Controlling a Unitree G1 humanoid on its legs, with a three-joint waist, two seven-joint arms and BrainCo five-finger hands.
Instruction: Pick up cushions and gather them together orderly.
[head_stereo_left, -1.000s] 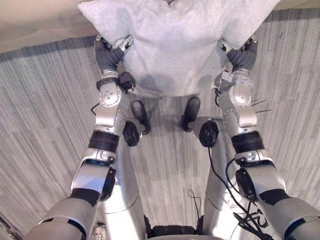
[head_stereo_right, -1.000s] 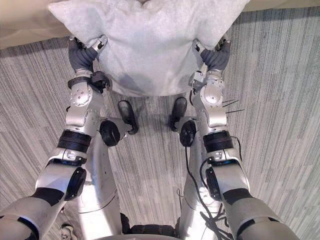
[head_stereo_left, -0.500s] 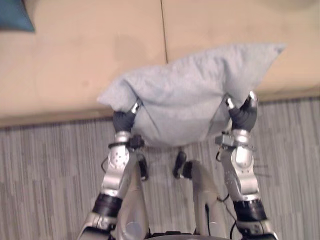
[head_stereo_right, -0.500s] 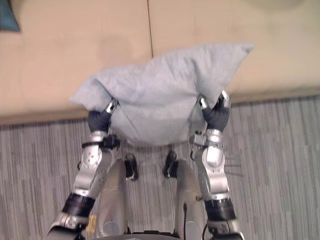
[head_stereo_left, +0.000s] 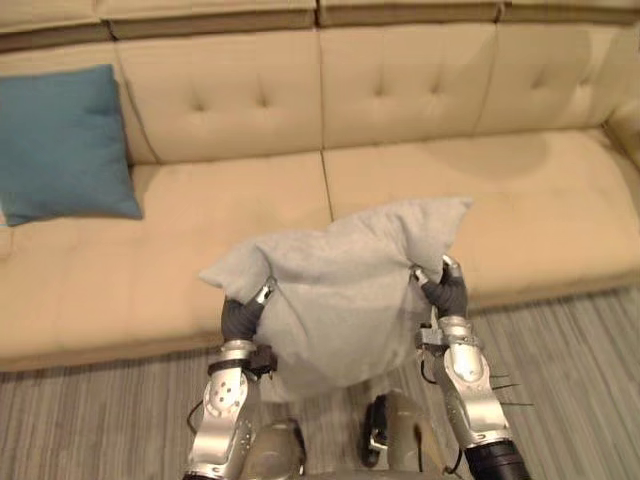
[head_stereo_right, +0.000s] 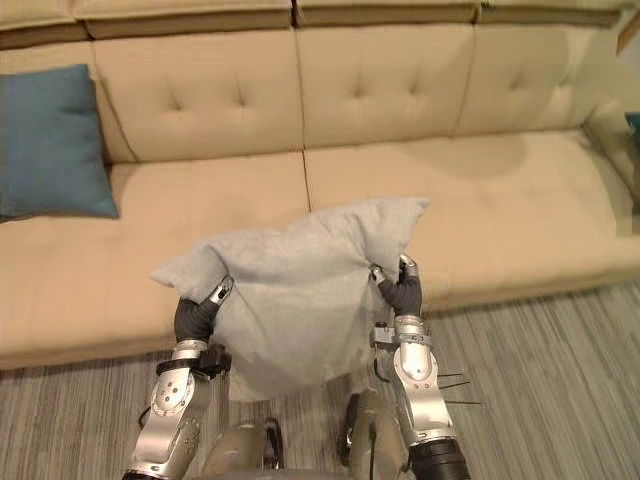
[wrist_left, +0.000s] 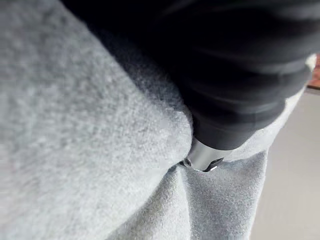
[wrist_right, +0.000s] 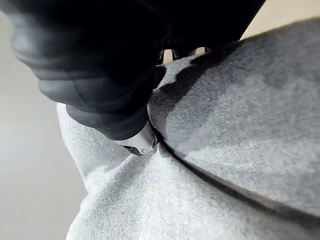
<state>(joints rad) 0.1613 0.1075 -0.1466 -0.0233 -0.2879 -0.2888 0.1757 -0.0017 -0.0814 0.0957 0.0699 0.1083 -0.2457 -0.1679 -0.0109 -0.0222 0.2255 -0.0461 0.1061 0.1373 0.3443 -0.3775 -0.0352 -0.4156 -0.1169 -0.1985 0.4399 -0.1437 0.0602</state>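
Note:
I hold a light grey cushion (head_stereo_left: 340, 300) up in front of the beige sofa, over the front edge of its seat. My left hand (head_stereo_left: 243, 315) grips the cushion's left side and my right hand (head_stereo_left: 447, 293) grips its right side, both with fingers curled into the cloth. In the left wrist view a finger (wrist_left: 202, 157) digs into the grey cushion (wrist_left: 75, 150). The right wrist view has a fingertip (wrist_right: 140, 142) pressed into the grey cushion (wrist_right: 225, 125). A teal cushion (head_stereo_left: 65, 140) leans against the sofa's backrest at the far left.
The long beige sofa (head_stereo_left: 230, 210) with a tufted back spans the view. Its seat is bare from beside the teal cushion to the right end. Grey striped carpet (head_stereo_left: 580, 350) lies in front of it.
The camera has tilted up from the carpet to the whole sofa. The grey cushion stays in both hands and now sits higher, level with the seat's front edge.

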